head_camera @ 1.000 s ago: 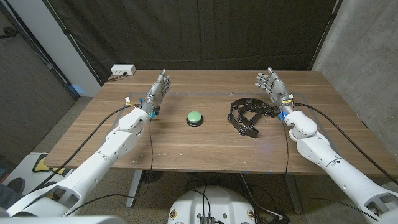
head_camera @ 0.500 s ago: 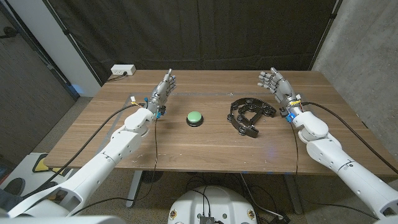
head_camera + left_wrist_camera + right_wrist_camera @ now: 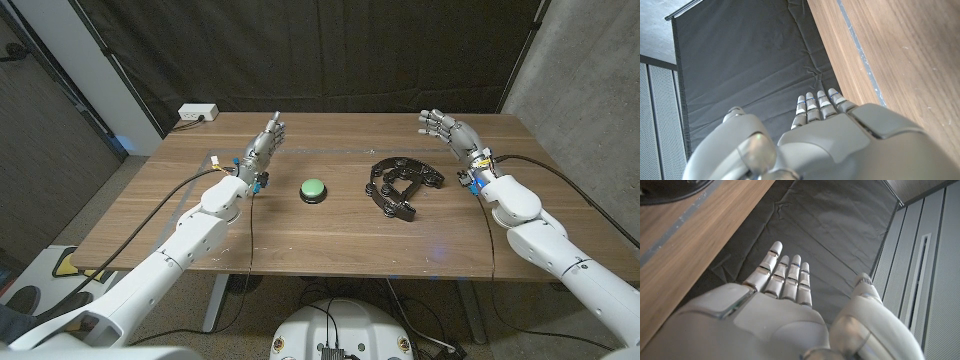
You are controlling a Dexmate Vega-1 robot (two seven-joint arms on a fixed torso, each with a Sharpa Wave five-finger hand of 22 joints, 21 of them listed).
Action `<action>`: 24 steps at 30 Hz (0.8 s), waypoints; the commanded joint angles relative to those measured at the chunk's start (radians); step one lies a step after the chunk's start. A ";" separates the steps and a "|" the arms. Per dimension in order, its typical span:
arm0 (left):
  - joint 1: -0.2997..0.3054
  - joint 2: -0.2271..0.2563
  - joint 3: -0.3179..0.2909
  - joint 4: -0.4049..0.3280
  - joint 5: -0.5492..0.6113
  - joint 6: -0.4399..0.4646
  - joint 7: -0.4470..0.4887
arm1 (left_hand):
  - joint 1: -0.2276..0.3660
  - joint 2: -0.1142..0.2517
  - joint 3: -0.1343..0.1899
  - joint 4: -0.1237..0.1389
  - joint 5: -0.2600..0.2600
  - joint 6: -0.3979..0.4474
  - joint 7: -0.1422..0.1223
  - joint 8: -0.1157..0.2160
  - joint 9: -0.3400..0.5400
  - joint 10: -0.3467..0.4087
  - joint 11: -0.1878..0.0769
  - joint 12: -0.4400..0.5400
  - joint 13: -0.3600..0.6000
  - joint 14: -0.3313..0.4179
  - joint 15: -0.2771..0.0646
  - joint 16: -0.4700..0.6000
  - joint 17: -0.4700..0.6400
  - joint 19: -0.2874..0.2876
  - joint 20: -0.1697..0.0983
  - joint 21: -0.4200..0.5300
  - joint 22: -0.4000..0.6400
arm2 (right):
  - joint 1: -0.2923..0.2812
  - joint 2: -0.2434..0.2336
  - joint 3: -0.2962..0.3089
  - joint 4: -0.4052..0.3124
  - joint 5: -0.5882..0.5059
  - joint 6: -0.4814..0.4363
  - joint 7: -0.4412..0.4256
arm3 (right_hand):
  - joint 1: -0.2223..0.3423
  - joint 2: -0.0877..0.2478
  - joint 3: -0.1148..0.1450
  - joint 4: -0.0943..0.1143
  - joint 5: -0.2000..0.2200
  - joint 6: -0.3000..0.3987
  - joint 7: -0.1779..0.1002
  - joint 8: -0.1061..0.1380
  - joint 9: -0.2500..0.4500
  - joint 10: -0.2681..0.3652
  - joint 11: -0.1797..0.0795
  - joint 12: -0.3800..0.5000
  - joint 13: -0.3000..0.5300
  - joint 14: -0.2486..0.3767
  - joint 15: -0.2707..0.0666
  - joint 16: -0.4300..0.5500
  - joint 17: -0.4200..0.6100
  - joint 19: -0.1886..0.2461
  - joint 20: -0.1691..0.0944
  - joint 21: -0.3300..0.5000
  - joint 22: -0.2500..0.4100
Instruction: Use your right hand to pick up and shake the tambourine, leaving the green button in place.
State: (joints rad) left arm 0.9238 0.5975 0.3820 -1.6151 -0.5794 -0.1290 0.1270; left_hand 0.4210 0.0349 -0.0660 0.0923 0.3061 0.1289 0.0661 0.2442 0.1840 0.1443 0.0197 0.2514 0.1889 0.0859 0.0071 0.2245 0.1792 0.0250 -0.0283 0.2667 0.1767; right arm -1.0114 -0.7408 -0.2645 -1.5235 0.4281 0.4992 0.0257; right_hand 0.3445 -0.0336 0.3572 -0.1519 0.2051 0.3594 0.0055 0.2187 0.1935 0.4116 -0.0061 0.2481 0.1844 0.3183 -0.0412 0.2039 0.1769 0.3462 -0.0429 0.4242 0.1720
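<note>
Nearest me, my two arms come in over the front edge of the brown wooden bench [image 3: 300, 240]. Past that edge, toward the right of middle, lies the black half-moon tambourine [image 3: 398, 183], flat on the wood with its curved rim toward the far left and its straight grip bar on the near right side. Just to its left, apart from it, sits the round green button [image 3: 314, 189], which I must not disturb.

Further back, my right robot hand [image 3: 447, 130] is up off the wood, beyond and to the right of the tambourine, fingers [image 3: 785, 277] close together and holding nothing. My left robot hand [image 3: 264, 143] stands a little to the left of the button and beyond it, fingers straight and together, also holding nothing. At the far left corner rests a white power strip [image 3: 198, 112], with a dark curtain [image 3: 320, 50] behind the bench.

I judge the tambourine light and rigid, a hard plastic frame with loose metal jingles that will rattle at any touch. The frame may be smooth and a little slippery, though at this distance I cannot be sure. The straight grip bar looks the best hold: wrap around it, clear of the jingles, and lift away from the button's side.
</note>
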 commanded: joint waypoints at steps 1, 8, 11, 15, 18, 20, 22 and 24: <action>0.033 0.040 -0.026 -0.070 0.003 0.020 0.018 | 0.001 0.002 -0.002 0.000 -0.003 0.012 0.000 0.004 0.002 0.014 0.002 0.006 0.001 0.012 0.003 -0.002 0.004 0.007 -0.006 -0.004 0.004 | -0.073 -0.058 0.053 -0.104 -0.211 -0.024 -0.174 | 0.025 -0.002 0.002 -0.012 0.003 0.008 -0.008 0.003 0.002 0.000 -0.004 0.000 0.004 0.008 -0.022 -0.001 0.000 0.011 -0.071 -0.008 0.003; 0.035 0.031 -0.031 -0.063 0.006 -0.008 0.015 | 0.002 0.003 -0.004 -0.001 -0.004 0.018 -0.001 0.004 0.002 0.020 -0.001 0.005 0.001 0.015 0.002 -0.004 0.004 0.011 -0.007 -0.004 0.004 | -0.097 -0.092 0.072 -0.157 -0.333 -0.078 -0.235 | 0.045 -0.009 0.003 -0.017 0.005 0.010 -0.022 0.001 0.003 0.002 -0.017 -0.001 0.004 0.008 -0.033 -0.005 -0.001 0.015 -0.080 -0.014 0.004; 0.031 0.036 -0.027 -0.067 0.014 -0.004 0.013 | 0.003 0.003 -0.004 -0.001 -0.004 0.019 -0.004 0.003 0.003 0.019 0.000 0.004 0.001 0.013 0.002 -0.006 0.004 0.012 -0.007 -0.005 0.004 | -0.097 -0.110 0.075 -0.174 -0.428 -0.113 -0.278 | 0.058 -0.013 0.003 -0.015 0.006 0.019 -0.042 0.002 0.004 0.006 -0.044 -0.002 0.004 0.014 -0.047 -0.007 0.000 0.025 -0.091 -0.018 0.004; 0.029 0.035 -0.028 -0.063 0.017 -0.009 0.012 | 0.004 0.004 -0.005 -0.001 -0.004 0.025 -0.004 0.004 0.003 0.021 0.001 0.003 0.001 0.013 0.002 -0.007 0.004 0.012 -0.006 -0.006 0.004 | -0.085 -0.122 0.068 -0.181 -0.531 -0.148 -0.325 | 0.074 -0.012 0.007 -0.017 0.009 0.021 -0.052 0.001 0.004 0.007 -0.056 -0.003 0.004 0.019 -0.059 -0.007 -0.001 0.032 -0.097 -0.021 0.004; 0.031 0.028 -0.030 -0.059 0.020 -0.023 0.015 | 0.004 0.004 -0.005 -0.001 -0.004 0.030 -0.004 0.004 0.003 0.025 0.002 0.003 0.001 0.014 0.002 -0.008 0.004 0.012 -0.006 -0.007 0.004 | -0.076 -0.133 0.061 -0.182 -0.597 -0.171 -0.353 | 0.085 -0.013 0.010 -0.020 0.012 0.022 -0.053 0.000 0.004 0.007 -0.061 -0.004 0.004 0.018 -0.065 -0.009 -0.001 0.033 -0.102 -0.023 0.004; 0.034 0.029 -0.031 -0.061 0.023 -0.026 0.018 | 0.005 0.004 -0.006 -0.001 -0.004 0.033 -0.004 0.005 0.003 0.027 0.001 0.004 0.001 0.014 0.002 -0.009 0.004 0.012 -0.007 -0.008 0.004 | -0.072 -0.142 0.057 -0.184 -0.628 -0.179 -0.363 | 0.089 -0.015 0.010 -0.020 0.013 0.024 -0.053 0.001 0.004 0.008 -0.060 -0.004 0.004 0.017 -0.065 -0.010 -0.001 0.034 -0.103 -0.025 0.004; 0.036 0.029 -0.031 -0.064 0.024 -0.025 0.020 | 0.005 0.005 -0.006 -0.001 -0.005 0.034 -0.004 0.004 0.003 0.029 0.001 0.004 0.001 0.013 0.001 -0.009 0.004 0.012 -0.007 -0.009 0.004 | -0.068 -0.151 0.052 -0.185 -0.670 -0.185 -0.384 | 0.099 -0.017 0.012 -0.022 0.016 0.030 -0.056 0.002 0.004 0.013 -0.065 -0.003 0.004 0.017 -0.069 -0.011 -0.001 0.035 -0.105 -0.027 0.004; 0.038 0.028 -0.031 -0.066 0.025 -0.021 0.026 | 0.005 0.005 -0.006 -0.001 -0.005 0.032 -0.006 0.003 0.003 0.029 0.001 0.003 0.002 0.012 0.001 -0.011 0.004 0.012 -0.007 -0.009 0.004 | -0.067 -0.163 0.050 -0.190 -0.710 -0.191 -0.402 | 0.116 -0.021 0.016 -0.024 0.022 0.042 -0.065 0.005 0.004 0.022 -0.076 -0.001 0.004 0.021 -0.079 -0.012 -0.001 0.041 -0.111 -0.031 0.003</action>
State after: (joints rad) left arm 0.9534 0.6283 0.3548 -1.6737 -0.5643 -0.1422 0.1406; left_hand 0.4210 0.0348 -0.0687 0.0896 0.3018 0.1540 0.0625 0.2441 0.1839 0.1642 0.0213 0.2513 0.1887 0.0947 0.0089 0.2166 0.1792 0.0321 -0.0355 0.2587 0.1793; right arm -1.0896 -0.8546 -0.2034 -1.6867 -0.0402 0.3748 -0.2610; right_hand 0.4390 -0.0539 0.3672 -0.1700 0.2185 0.3911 -0.0489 0.2187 0.1933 0.4274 -0.0663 0.2480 0.1843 0.3290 -0.0411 0.1991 0.1770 0.3730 -0.0449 0.3971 0.1724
